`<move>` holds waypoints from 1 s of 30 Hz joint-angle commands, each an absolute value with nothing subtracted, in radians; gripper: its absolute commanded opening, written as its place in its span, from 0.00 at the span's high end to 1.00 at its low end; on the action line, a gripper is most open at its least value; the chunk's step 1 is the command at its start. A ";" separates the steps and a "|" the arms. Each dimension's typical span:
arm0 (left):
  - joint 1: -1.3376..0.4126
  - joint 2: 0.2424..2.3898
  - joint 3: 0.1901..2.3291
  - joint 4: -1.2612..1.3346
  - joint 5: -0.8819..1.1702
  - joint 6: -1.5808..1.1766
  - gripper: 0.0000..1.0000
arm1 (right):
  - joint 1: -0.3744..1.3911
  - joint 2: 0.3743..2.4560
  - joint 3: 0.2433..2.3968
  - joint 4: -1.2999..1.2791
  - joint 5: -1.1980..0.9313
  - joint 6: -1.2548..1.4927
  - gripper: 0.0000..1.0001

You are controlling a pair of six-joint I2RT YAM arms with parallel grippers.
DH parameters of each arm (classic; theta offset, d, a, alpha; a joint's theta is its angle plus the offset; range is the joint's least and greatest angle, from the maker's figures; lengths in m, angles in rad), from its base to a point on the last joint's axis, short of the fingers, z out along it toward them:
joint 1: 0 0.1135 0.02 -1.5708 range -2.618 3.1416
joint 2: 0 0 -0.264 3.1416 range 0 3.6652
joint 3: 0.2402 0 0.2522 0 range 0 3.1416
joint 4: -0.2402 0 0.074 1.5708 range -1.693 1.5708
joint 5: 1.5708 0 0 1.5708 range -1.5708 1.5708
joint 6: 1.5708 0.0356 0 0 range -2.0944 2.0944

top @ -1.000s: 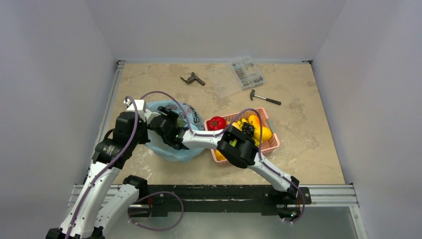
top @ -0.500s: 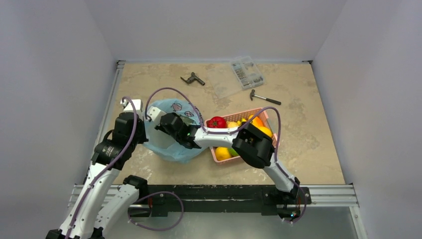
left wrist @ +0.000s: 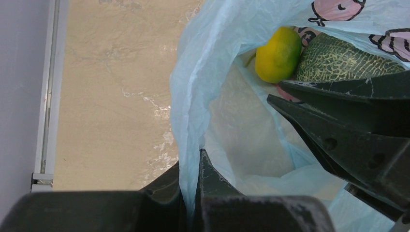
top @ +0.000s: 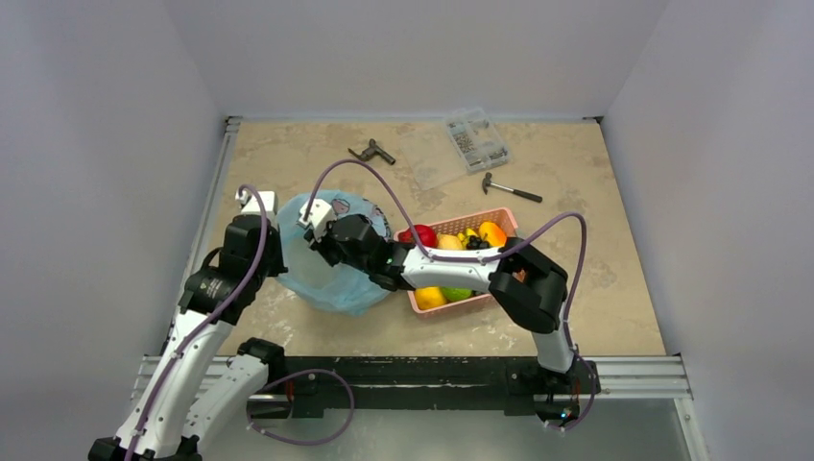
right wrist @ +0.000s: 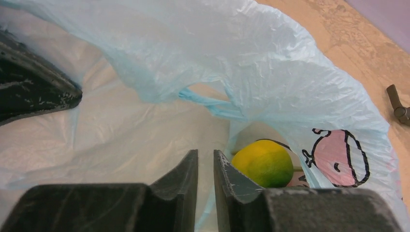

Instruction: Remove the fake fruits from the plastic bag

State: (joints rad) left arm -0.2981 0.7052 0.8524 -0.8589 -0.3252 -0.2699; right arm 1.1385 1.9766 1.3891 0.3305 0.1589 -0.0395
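The pale blue plastic bag lies left of centre, its mouth held up. My left gripper is shut on the bag's rim. Inside lie the netted grey-green melon and a yellow-green fruit. My right gripper reaches into the bag, its jaws shut to a thin slit with nothing between them; the yellow-green fruit sits just right of its fingertip. From above, the right gripper covers the bag's mouth. The red tomato-like fruit rests at the pink basket's far left corner.
The pink slatted basket with several fruits stands right of the bag, under my right forearm. Farther back lie a hammer, a clear parts box and a dark tool. Walls close in on three sides.
My right gripper has gone from wide open to shut and risen, while its elbow swung right over the basket. The left gripper kept its hold on the rim.
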 commanded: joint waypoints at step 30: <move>-0.316 0.703 0.855 -0.830 -0.296 -0.259 1.00 | 1.133 2.488 1.987 0.021 0.657 -0.496 0.04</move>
State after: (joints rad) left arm -0.3103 0.7128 0.8524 -0.8581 -0.2993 -0.2687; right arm 1.1381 2.4794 1.9434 0.0414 0.6197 -0.4728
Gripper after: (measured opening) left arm 0.004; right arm 0.984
